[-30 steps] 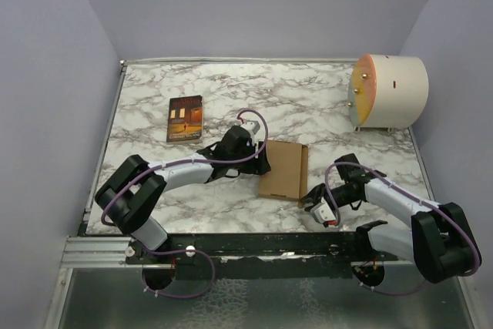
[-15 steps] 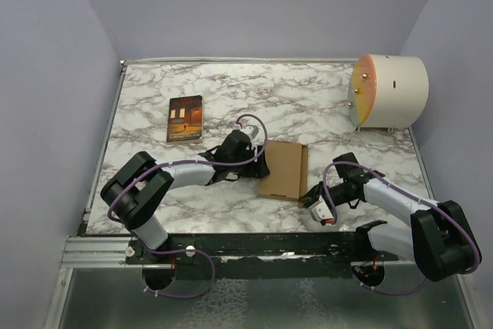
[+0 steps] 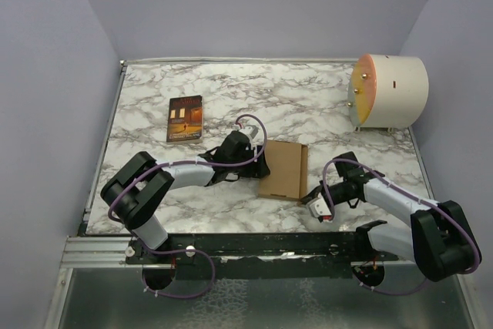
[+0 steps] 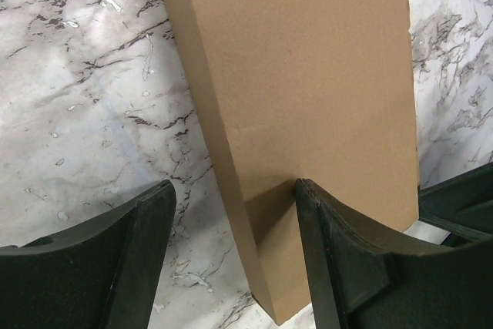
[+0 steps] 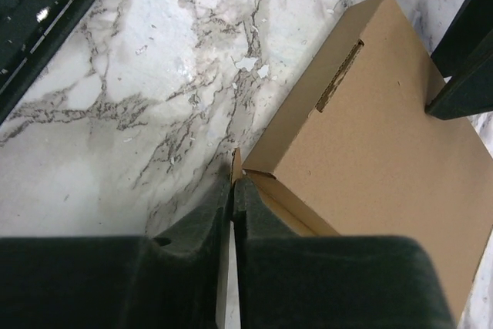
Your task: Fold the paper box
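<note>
Top view overlooks all; close wrist views apparently share box [image 3: 283,169].

Both arms are built alike. Behind the left gripper [image 4: 235,189], the left arm [image 3: 189,175] has a black wrist block, then a smooth pale grey tube, then bulky black joint housings farthest from the hand. A thin purple cable [image 3: 185,164] loops out just behind that hand and follows the links back. The right arm [image 3: 397,199] has the same grey tube and black housings, its own purple cable [image 3: 400,189], and a small white module with red marks [image 3: 322,209] right at the hand. The left fingers [image 4: 146,260] are matte black, thick and round-tipped; the right gripper [image 5: 233,182] has the same black finish
</note>
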Available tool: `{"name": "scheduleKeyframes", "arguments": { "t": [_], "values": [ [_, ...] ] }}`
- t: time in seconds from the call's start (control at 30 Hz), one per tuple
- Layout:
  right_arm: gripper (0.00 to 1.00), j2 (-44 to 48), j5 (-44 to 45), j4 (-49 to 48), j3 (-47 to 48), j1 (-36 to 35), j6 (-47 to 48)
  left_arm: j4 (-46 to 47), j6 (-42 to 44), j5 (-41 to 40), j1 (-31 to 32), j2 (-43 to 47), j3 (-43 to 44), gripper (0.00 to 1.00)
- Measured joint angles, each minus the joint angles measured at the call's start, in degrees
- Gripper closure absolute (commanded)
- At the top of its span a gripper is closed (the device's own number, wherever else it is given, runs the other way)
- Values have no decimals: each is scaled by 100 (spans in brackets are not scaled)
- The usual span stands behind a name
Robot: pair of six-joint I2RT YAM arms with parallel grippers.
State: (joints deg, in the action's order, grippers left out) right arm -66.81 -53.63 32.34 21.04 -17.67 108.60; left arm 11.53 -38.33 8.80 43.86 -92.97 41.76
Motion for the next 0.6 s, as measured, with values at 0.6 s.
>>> {"name": "scheduleKeyframes", "arguments": {
  "t": [0.6],
  "values": [
    [84,11,44,-155,13,0,-466,212,-103,79,-2,0,-98,34]
  ]
}}
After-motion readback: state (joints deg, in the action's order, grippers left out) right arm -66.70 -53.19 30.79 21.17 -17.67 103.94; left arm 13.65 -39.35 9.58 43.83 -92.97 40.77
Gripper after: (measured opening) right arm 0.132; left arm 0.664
